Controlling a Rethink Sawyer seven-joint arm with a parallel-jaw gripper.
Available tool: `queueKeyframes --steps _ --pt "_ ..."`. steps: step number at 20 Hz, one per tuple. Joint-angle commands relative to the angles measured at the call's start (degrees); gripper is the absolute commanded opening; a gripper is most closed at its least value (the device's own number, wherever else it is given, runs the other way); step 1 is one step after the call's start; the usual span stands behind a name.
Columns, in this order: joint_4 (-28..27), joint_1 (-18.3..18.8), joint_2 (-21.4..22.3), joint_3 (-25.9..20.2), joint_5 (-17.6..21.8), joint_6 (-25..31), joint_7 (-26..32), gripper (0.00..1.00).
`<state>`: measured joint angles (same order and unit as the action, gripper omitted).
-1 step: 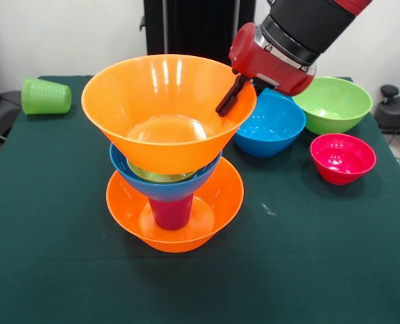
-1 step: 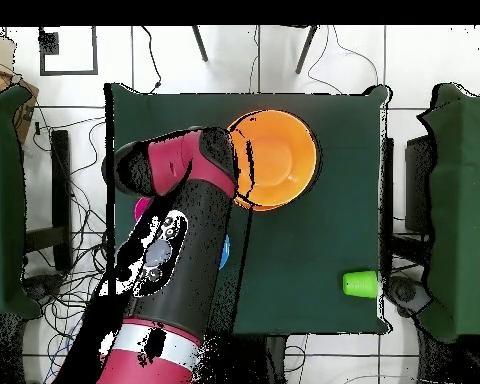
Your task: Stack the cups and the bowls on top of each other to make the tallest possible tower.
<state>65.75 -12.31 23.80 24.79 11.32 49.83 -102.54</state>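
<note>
Tower [image 1: 169,162] beside hand [image 1: 230,96], unlabelled

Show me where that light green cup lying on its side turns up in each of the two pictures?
Front view: the light green cup lies on its side at the far left of the table.
Overhead view: the same cup sits at the lower right of the table, near its edge.
Shared landmark: the top orange bowl of the tower, well away from the cup in both views.
</note>
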Motion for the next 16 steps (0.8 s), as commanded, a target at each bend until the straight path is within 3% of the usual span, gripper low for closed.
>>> queueKeyframes --steps 1,16 --pt "3.8 -0.9 -2.4 -2.6 1.3 0.9 -7.9 0.0" --pt "3.8 -1.2 -2.5 -2.2 1.7 0.6 -7.6 0.0"
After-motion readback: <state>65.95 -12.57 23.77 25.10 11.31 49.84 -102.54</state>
